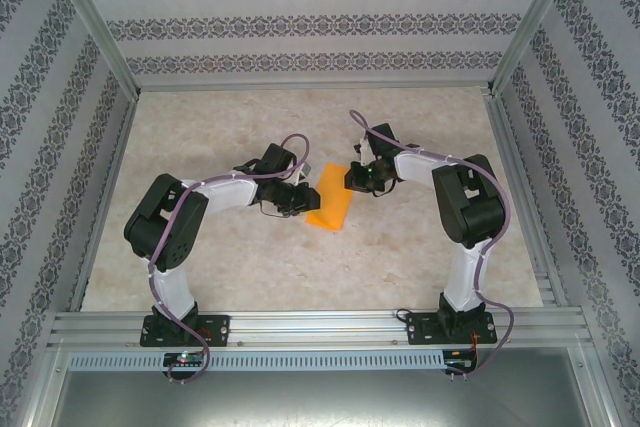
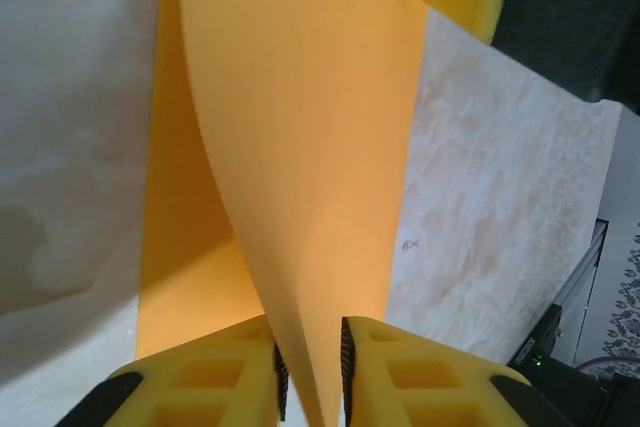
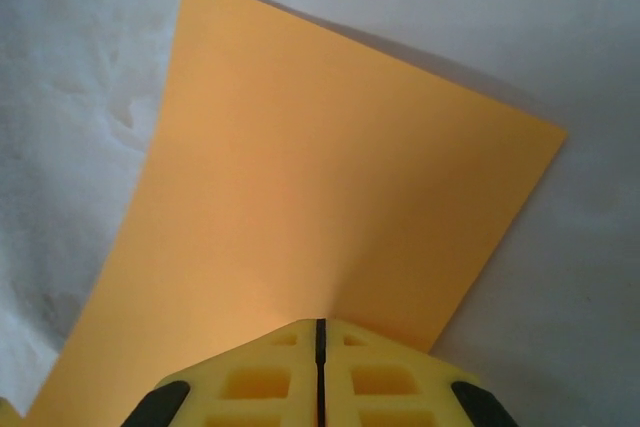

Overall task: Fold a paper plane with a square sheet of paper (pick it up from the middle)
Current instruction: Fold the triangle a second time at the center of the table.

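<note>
Right end effector (image 3: 320, 327), jaws clenched on the near edge of the orange sheet of paper (image 3: 330, 177). The paper fans out ahead of its fingertips, and the far edge casts a shadow on the marbled tabletop (image 3: 70, 77). Opposite, the left end effector (image 2: 311, 337) has its jaws a little apart, with the sheet rising in a curved ridge between the pads and running away ahead of it toward the other arm. Whether those pads bear on the paper cannot be told. Seen from above, the sheet sits between the two end effectors, just ahead of each. Judging by the way it bows, the paper is featherlight, thin and limp, likely to buckle, slip or take a crease wherever it is pinched. A light, square hold at the middle of an edge should keep it from twisting. Any pull between the two arms risks a tear or a stray crease.
</note>
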You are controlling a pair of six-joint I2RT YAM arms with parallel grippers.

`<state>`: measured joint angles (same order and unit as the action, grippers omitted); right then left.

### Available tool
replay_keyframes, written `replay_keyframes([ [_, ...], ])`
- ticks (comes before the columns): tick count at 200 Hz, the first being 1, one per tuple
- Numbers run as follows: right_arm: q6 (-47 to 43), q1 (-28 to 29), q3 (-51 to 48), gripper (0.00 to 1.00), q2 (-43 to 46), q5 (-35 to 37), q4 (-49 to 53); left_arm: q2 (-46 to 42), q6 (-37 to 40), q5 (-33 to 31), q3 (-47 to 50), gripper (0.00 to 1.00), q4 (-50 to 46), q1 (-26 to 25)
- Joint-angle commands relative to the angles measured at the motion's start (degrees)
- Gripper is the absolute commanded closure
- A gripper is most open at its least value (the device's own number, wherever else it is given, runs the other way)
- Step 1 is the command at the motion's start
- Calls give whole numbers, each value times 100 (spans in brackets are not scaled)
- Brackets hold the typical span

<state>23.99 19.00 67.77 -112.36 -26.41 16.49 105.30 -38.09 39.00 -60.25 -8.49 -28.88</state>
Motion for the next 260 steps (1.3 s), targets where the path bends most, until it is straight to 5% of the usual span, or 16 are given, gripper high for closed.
replay_keyframes([
  [1,-208,41,183,93,-118,144,235,20,86,13,-108,73,-226,-64],
  [94,-329,89,285,96,-217,194,405,-219,243,-224,-118,71,-540,-56],
  [260,-366,102,316,96,-252,157,399,-485,416,-403,-182,87,-1038,-83],
])
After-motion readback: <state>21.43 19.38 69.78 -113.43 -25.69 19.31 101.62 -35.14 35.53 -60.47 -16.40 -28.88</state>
